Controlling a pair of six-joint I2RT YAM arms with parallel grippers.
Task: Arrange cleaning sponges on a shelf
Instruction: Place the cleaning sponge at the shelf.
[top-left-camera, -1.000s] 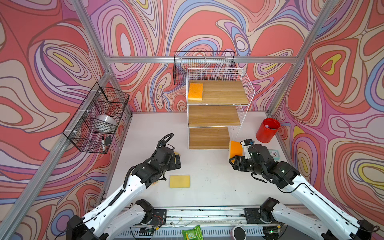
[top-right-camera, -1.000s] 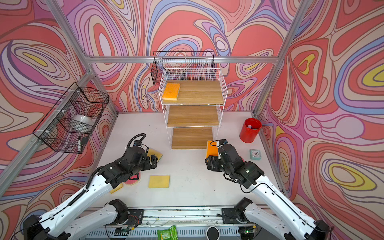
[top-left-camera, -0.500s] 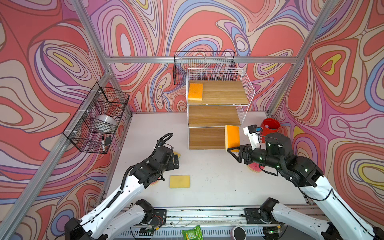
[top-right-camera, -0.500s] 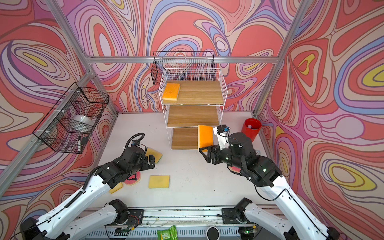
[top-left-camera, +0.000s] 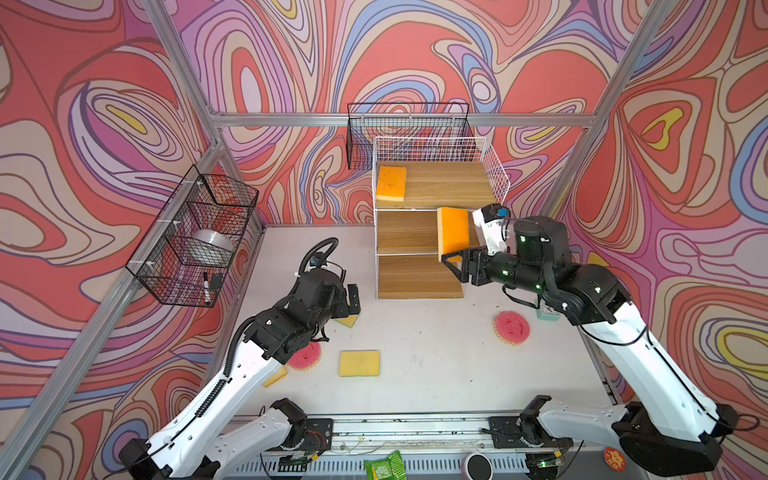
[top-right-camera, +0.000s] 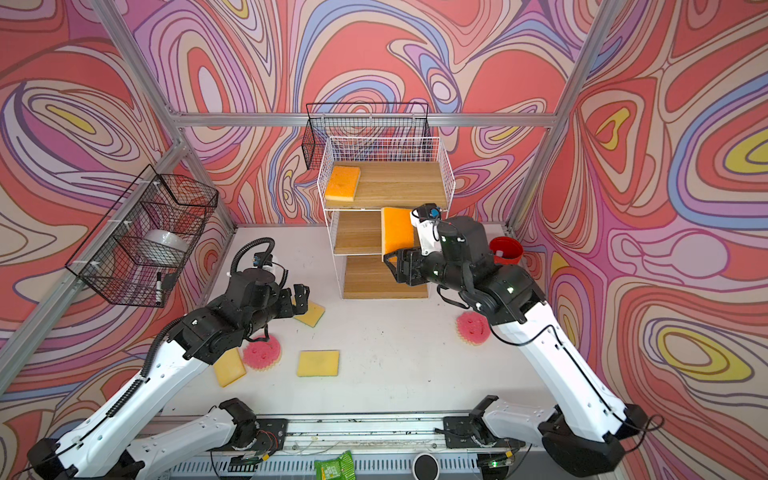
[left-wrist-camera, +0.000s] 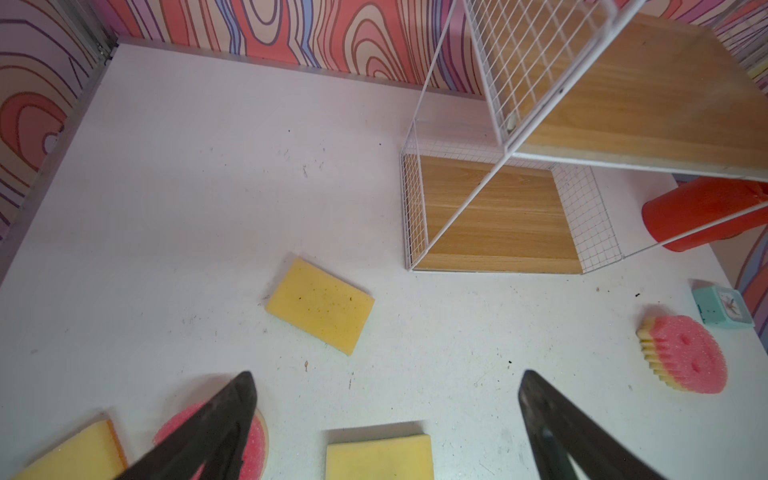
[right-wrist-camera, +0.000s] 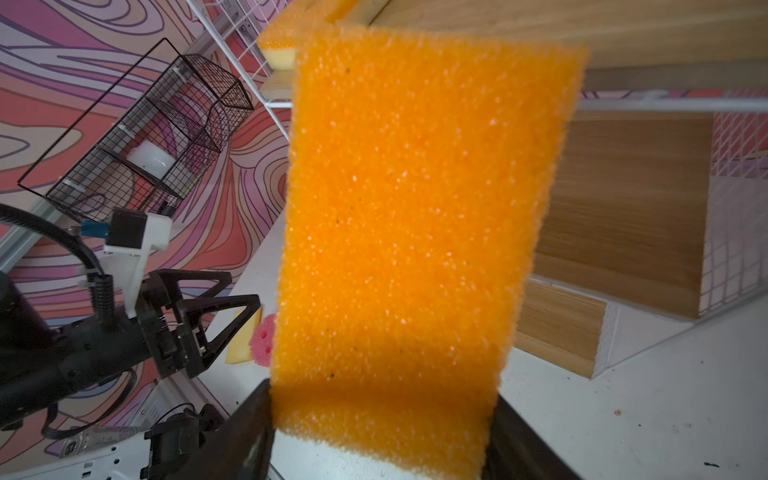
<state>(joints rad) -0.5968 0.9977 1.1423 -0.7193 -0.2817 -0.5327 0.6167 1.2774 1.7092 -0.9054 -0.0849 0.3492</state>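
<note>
Jaws of R gripper (top-left-camera: 452, 258) are squeezing the lower short end of an orange-topped sponge (top-left-camera: 454, 230), which is standing upright. L gripper (top-left-camera: 353, 296) is hanging wide open and empty over the table (top-left-camera: 428, 345), left side.

Held sponge is hovering in front of the shelf (top-left-camera: 449, 189) by the middle board's right front corner, its top end reaching abt the top board's front edge. Can't tell if it's touching wood. Another orange sponge (top-left-camera: 391, 183) is lying at the top board's left edge.

Handling (judgement): foam is looking light, soft, squashy and rough-faced, so prob. not slipping. Free end may be flopping if tilted. Best hold is across the narrow width, near one end.

Room: top board is showing bare wood right of the parked sponge. Mesh is closing off back + sides; front is staying clear. Round pink sponge (top-left-camera: 511, 328) is lying near the table's right edge, well apart.
</note>
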